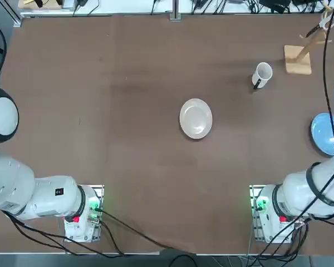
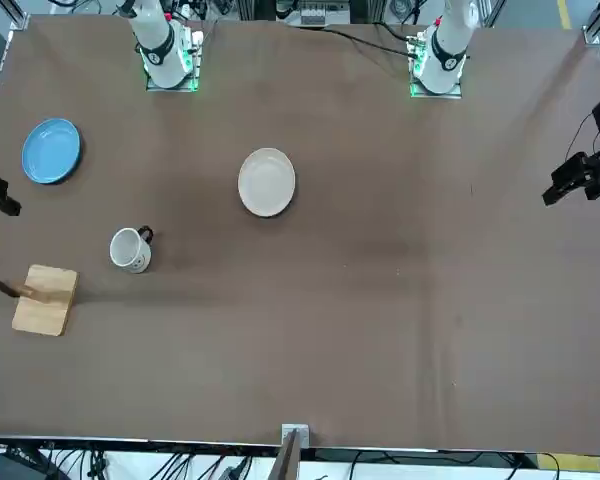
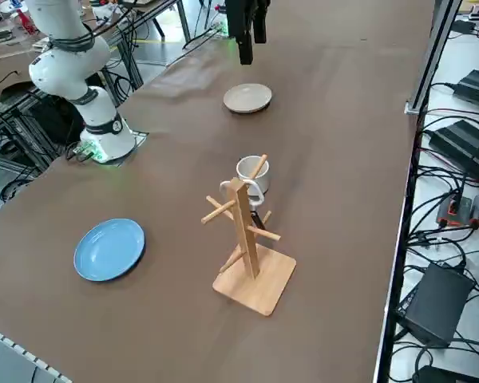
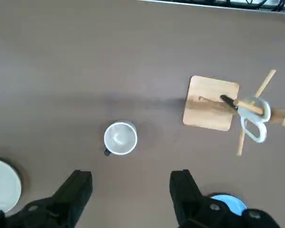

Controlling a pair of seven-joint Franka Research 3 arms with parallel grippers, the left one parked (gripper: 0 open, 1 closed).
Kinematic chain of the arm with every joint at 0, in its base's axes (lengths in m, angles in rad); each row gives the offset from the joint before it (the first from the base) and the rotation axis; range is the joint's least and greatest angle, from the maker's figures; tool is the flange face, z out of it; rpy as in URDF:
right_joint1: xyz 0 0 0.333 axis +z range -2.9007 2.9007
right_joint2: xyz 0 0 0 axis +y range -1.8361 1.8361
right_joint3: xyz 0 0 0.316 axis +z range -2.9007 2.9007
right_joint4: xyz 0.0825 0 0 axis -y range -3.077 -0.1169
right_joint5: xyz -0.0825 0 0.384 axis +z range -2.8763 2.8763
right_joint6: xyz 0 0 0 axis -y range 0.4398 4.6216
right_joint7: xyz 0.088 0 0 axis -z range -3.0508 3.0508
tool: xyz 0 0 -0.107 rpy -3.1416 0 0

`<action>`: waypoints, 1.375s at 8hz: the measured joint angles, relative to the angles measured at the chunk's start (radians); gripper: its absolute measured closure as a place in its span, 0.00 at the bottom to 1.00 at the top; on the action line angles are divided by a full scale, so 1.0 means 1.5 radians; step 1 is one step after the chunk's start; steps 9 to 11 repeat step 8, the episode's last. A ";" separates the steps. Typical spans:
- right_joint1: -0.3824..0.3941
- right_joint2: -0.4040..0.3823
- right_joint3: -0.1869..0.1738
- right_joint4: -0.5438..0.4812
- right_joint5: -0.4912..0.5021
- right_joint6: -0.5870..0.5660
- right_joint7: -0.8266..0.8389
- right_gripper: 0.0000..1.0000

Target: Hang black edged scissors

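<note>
The black edged scissors point(image 4: 254, 118) hang by a pale handle loop on a peg of the wooden rack point(image 4: 209, 102), dark blades pointing down toward its base. The same scissors point(image 1: 327, 21) show at the far right corner in the top view, and on the rack's upper peg point(image 3: 251, 191) in the right side view. My right gripper point(image 4: 130, 190) is open and holds nothing. It is high above the table, well apart from the rack, on the side of the white mug point(image 4: 120, 137) and the blue plate point(image 4: 225, 199).
The wooden rack point(image 1: 296, 58) stands near the far right table edge. The white mug point(image 1: 261, 73) with a black handle stands upright beside it. A white plate point(image 1: 196, 118) lies mid-table and a blue plate point(image 1: 327, 133) near the right edge.
</note>
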 joint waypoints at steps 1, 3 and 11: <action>0.016 -0.023 0.000 -0.029 -0.005 0.000 0.020 0.00; 0.041 -0.082 0.000 -0.102 -0.009 -0.001 0.038 0.00; 0.080 -0.229 -0.001 -0.256 -0.009 -0.005 0.041 0.00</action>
